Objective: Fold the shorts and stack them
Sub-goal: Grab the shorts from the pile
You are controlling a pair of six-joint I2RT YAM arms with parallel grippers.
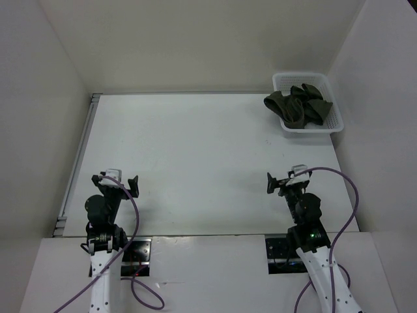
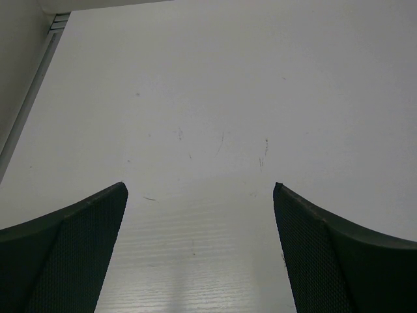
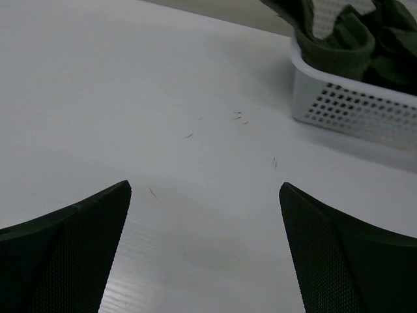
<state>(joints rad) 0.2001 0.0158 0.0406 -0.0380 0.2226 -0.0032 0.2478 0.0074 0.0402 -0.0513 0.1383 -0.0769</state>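
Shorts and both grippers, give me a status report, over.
Left gripper open, empty. Right gripper open, empty. Shorts bunched in basket, far right corner. Nothing blocking the approach.

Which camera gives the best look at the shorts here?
The top external view: the whole crumpled shorts show, piled in the white basket and spilling over its left rim. The right wrist view catches only a cropped part; the left wrist view shows none.

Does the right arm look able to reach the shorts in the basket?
Probably yes: the shorts lie in the open-topped basket, spilling over its rim, and only bare table separates them from the open right gripper.
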